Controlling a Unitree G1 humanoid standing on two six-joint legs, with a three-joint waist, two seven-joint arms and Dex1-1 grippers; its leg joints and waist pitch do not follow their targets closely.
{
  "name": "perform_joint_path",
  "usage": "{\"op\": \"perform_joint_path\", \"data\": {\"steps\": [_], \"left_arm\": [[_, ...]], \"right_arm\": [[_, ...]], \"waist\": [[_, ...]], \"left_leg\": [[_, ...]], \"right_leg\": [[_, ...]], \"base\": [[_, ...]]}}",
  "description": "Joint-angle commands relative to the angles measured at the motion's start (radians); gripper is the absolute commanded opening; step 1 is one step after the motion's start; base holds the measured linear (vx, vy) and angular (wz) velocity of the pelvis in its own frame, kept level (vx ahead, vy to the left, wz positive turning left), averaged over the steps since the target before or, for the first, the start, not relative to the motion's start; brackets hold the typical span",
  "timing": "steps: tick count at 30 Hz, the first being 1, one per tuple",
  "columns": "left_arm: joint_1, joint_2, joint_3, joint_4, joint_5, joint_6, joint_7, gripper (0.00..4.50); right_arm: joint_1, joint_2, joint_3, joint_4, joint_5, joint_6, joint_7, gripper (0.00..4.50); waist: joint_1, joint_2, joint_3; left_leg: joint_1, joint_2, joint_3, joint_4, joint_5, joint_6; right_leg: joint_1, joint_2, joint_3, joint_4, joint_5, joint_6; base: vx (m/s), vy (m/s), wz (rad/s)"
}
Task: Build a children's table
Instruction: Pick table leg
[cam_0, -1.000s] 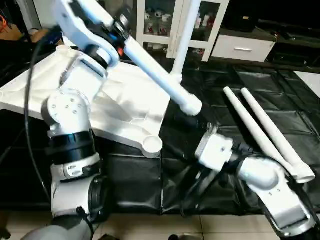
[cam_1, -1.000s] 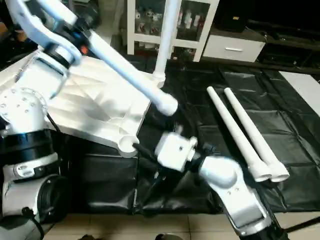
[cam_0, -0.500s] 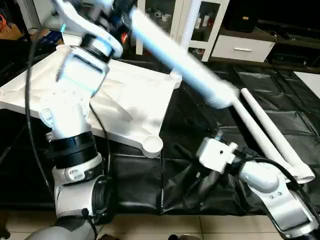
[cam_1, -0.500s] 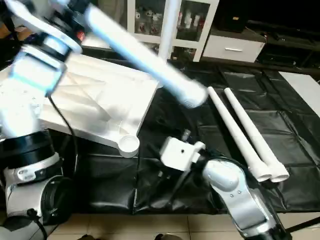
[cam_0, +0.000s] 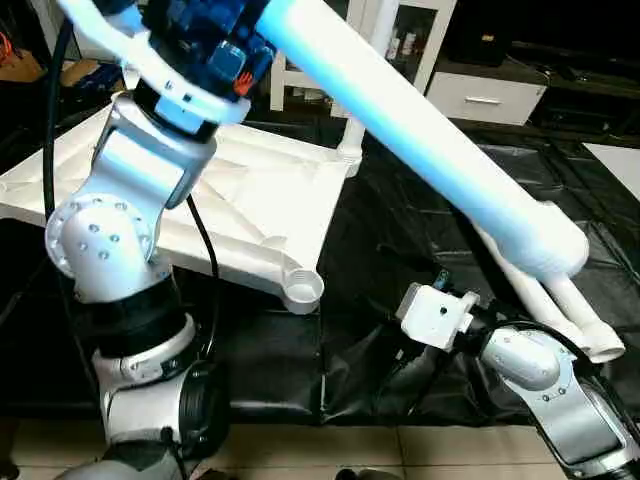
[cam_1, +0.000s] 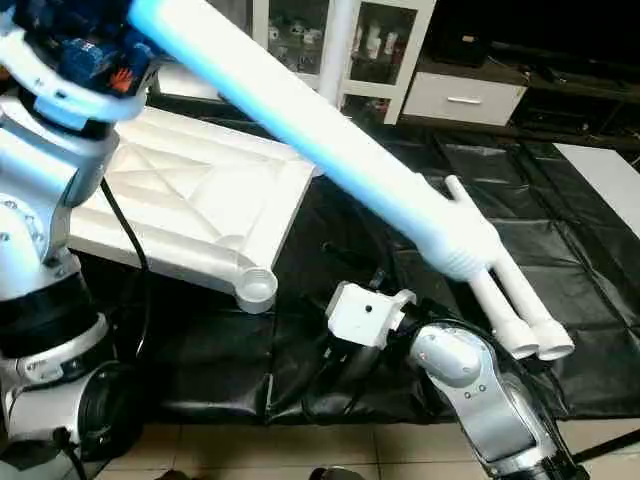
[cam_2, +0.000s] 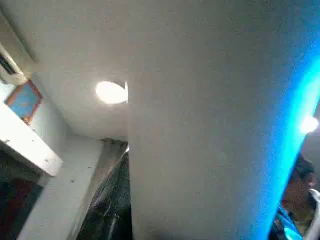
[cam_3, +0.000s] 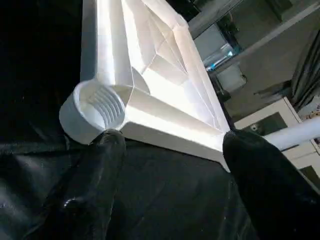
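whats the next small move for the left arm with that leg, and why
Probably swing the long white tube leg, held aloft in the left pincer, down so its ribbed end comes over the empty round threaded corner socket of the white ribbed plastic tabletop. One leg already stands at the far corner, and the open right pincer waits beside that near socket.
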Motion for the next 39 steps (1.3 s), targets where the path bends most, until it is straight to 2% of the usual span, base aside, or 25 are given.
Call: {"op": "perform_joint_path", "data": {"steps": [1,9,11,12,13,14,15,16,17,18,19,20,21,22,23,24,26,31,32,33,34,35,37,39], "left_arm": [[-0.002,0.001,-0.025,-0.018,-0.022,0.012,-0.013,1.41],[0.013,0.028,-0.036,-0.022,-0.026,0.011,-0.014,1.41],[0.016,0.069,-0.09,0.017,0.151,-0.028,0.062,1.41],[0.006,0.083,-0.118,0.063,0.251,-0.049,0.121,1.41],[-0.018,0.08,-0.124,0.148,0.361,-0.093,0.233,1.41],[-0.02,0.08,-0.124,0.154,0.368,-0.097,0.242,1.41],[-0.048,0.065,-0.105,0.239,0.443,-0.149,0.36,1.41],[-0.059,0.059,-0.093,0.265,0.465,-0.175,0.397,1.41],[-0.059,0.059,-0.093,0.265,0.465,-0.175,0.397,1.41],[-0.08,0.047,-0.064,0.293,0.475,-0.204,0.458,1.4],[-0.086,0.044,-0.057,0.3,0.475,-0.213,0.472,1.4],[-0.092,0.041,-0.049,0.305,0.476,-0.223,0.485,1.39],[-0.099,0.039,-0.04,0.301,0.456,-0.221,0.502,1.39],[-0.099,0.039,-0.04,0.301,0.456,-0.221,0.502,1.38],[-0.098,0.037,-0.039,0.294,0.455,-0.224,0.505,1.38],[-0.093,0.033,-0.042,0.288,0.459,-0.226,0.506,1.38],[-0.089,0.031,-0.047,0.286,0.476,-0.233,0.513,1.38],[-0.1,0.001,-0.049,0.315,0.508,-0.262,0.544,1.37],[-0.101,-0.001,-0.051,0.318,0.516,-0.266,0.545,1.37],[-0.102,-0.001,-0.055,0.322,0.52,-0.27,0.547,1.37],[-0.101,0.0,-0.058,0.325,0.521,-0.271,0.547,1.37],[-0.1,0.002,-0.064,0.329,0.529,-0.274,0.546,1.37],[-0.099,0.002,-0.067,0.332,0.531,-0.273,0.544,1.37],[-0.097,0.002,-0.075,0.333,0.538,-0.273,0.539,1.36]], "right_arm": [[-0.006,-0.017,-0.028,0.005,-0.001,-0.006,-0.005,3.39],[-0.014,-0.011,-0.037,0.012,-0.026,0.006,-0.027,3.39],[-0.034,0.009,-0.088,0.041,-0.058,0.086,-0.106,3.39],[-0.046,0.019,-0.115,0.054,-0.055,0.12,-0.132,3.39],[-0.059,0.021,-0.135,0.065,-0.039,0.131,-0.14,3.39],[-0.06,0.021,-0.136,0.065,-0.038,0.131,-0.14,3.39],[-0.067,0.018,-0.141,0.068,-0.021,0.12,-0.128,3.39],[-0.066,0.014,-0.133,0.065,-0.021,0.112,-0.118,3.39],[-0.066,0.014,-0.133,0.065,-0.021,0.112,-0.118,3.39],[-0.059,0.014,-0.113,0.056,-0.032,0.104,-0.107,3.39],[-0.057,0.015,-0.107,0.052,-0.034,0.102,-0.104,3.39],[-0.054,0.017,-0.099,0.048,-0.037,0.1,-0.101,3.39],[-0.05,0.03,-0.081,0.036,-0.045,0.105,-0.105,3.39],[-0.05,0.03,-0.081,0.036,-0.045,0.105,-0.105,3.39],[-0.052,0.034,-0.077,0.033,-0.049,0.109,-0.108,3.39],[-0.058,0.042,-0.073,0.032,-0.053,0.117,-0.112,3.39],[-0.063,0.046,-0.072,0.031,-0.055,0.117,-0.115,3.39],[-0.095,0.095,-0.081,0.023,-0.059,0.113,-0.175,3.39],[-0.11,0.12,-0.09,0.021,-0.064,0.115,-0.209,3.57],[-0.13,0.15,-0.097,0.017,-0.065,0.105,-0.241,3.75],[-0.146,0.165,-0.098,0.012,-0.073,0.097,-0.26,3.75],[-0.175,0.176,-0.092,0.013,-0.108,0.097,-0.291,3.75],[-0.199,0.185,-0.088,0.022,-0.136,0.1,-0.314,4.11],[-0.237,0.193,-0.078,0.052,-0.185,0.124,-0.346,4.16]], "waist": [[-0.007,0.011,-0.058],[-0.023,0.012,-0.055],[-0.025,0.01,-0.053],[-0.029,0.011,-0.053],[-0.031,0.012,-0.053],[-0.031,0.015,-0.052],[-0.033,0.016,-0.052],[-0.039,0.017,-0.053],[-0.043,0.02,-0.051],[-0.054,0.03,-0.047],[-0.06,0.035,-0.049],[-0.065,0.041,-0.048],[-0.066,0.038,-0.045],[-0.065,0.036,-0.045],[-0.071,0.026,-0.043],[-0.07,0.026,-0.041],[-0.07,0.026,-0.041],[-0.072,0.03,-0.042],[-0.072,0.031,-0.043],[-0.071,0.036,-0.044],[-0.072,0.034,-0.044],[-0.069,0.042,-0.045],[-0.069,0.038,-0.046],[-0.065,0.038,-0.044]], "left_leg": [[0.025,0.006,-0.001,-0.077,-0.448,-0.013],[0.023,0.002,-0.007,-0.076,-0.476,-0.02],[0.024,0.002,-0.008,-0.075,-0.482,-0.022],[0.029,-0.002,-0.009,-0.07,-0.495,-0.03],[0.032,-0.003,-0.009,-0.068,-0.498,-0.032],[0.042,-0.009,-0.007,-0.059,-0.518,-0.03],[0.041,-0.005,-0.012,-0.061,-0.528,-0.032],[0.03,-0.006,-0.02,-0.066,-0.535,-0.034],[0.029,-0.002,-0.024,-0.071,-0.54,-0.03],[0.035,0.011,-0.038,-0.086,-0.588,-0.026],[0.029,0.019,-0.047,-0.095,-0.606,-0.026],[0.02,0.034,-0.057,-0.114,-0.637,-0.025],[0.025,0.033,-0.056,-0.117,-0.65,-0.033],[0.034,0.027,-0.05,-0.11,-0.647,-0.034],[0.038,0.012,-0.042,-0.096,-0.618,-0.03],[0.036,0.007,-0.04,-0.09,-0.592,-0.026],[0.036,0.007,-0.041,-0.089,-0.581,-0.025],[0.038,0.011,-0.04,-0.094,-0.572,-0.023],[0.037,0.012,-0.04,-0.095,-0.564,-0.025],[0.04,0.012,-0.04,-0.096,-0.566,-0.029],[0.038,0.012,-0.04,-0.096,-0.564,-0.031],[0.04,0.013,-0.04,-0.098,-0.562,-0.035],[0.041,0.011,-0.037,-0.097,-0.553,-0.04],[0.044,0.01,-0.033,-0.096,-0.547,-0.039]], "right_leg": [[0.039,-0.011,0.014,-0.085,-0.525,-0.03],[0.037,-0.01,0.004,-0.097,-0.599,0.01],[0.033,-0.008,0.003,-0.099,-0.609,0.015],[0.028,-0.003,-0.001,-0.103,-0.64,0.039],[0.024,-0.002,-0.003,-0.106,-0.652,0.045],[0.016,0.002,-0.013,-0.121,-0.677,0.056],[0.02,-0.002,-0.017,-0.123,-0.68,0.058],[0.039,-0.003,-0.032,-0.128,-0.693,0.082],[0.046,-0.006,-0.038,-0.132,-0.686,0.078],[0.06,-0.012,-0.056,-0.137,-0.642,0.044],[0.076,-0.018,-0.058,-0.126,-0.592,0.024],[0.097,-0.027,-0.054,-0.106,-0.494,-0.016],[0.091,-0.032,-0.049,-0.104,-0.449,-0.048],[0.079,-0.036,-0.045,-0.111,-0.454,-0.063],[0.067,-0.041,-0.045,-0.121,-0.507,-0.072],[0.068,-0.045,-0.047,-0.128,-0.567,-0.061],[0.066,-0.046,-0.047,-0.13,-0.585,-0.055],[0.064,-0.04,-0.04,-0.119,-0.51,-0.083],[0.065,-0.041,-0.038,-0.116,-0.499,-0.088],[0.062,-0.04,-0.036,-0.114,-0.485,-0.096],[0.062,-0.04,-0.035,-0.112,-0.477,-0.098],[0.064,-0.039,-0.032,-0.107,-0.461,-0.103],[0.061,-0.036,-0.026,-0.102,-0.438,-0.111],[0.057,-0.035,-0.02,-0.1,-0.439,-0.112]], "base": [[0.0,0.0,0.0],[0.0,0.0,0.0],[0.0,0.0,0.0],[0.0,0.0,0.0],[0.0,0.0,0.0],[0.0,0.0,0.0],[0.0,0.0,0.0],[0.0,0.0,0.0],[0.0,0.0,0.0],[0.0,0.0,0.0],[0.0,0.0,0.0],[0.0,0.0,0.0],[0.0,0.0,0.0],[0.0,0.0,0.0],[0.0,0.0,0.0],[0.0,0.0,0.0],[0.0,0.0,0.0],[0.0,0.0,0.0],[0.0,0.0,0.0],[0.0,0.0,0.0],[0.0,0.0,0.0],[0.0,0.0,0.0],[0.0,0.0,0.0],[0.0,0.0,0.0]]}}
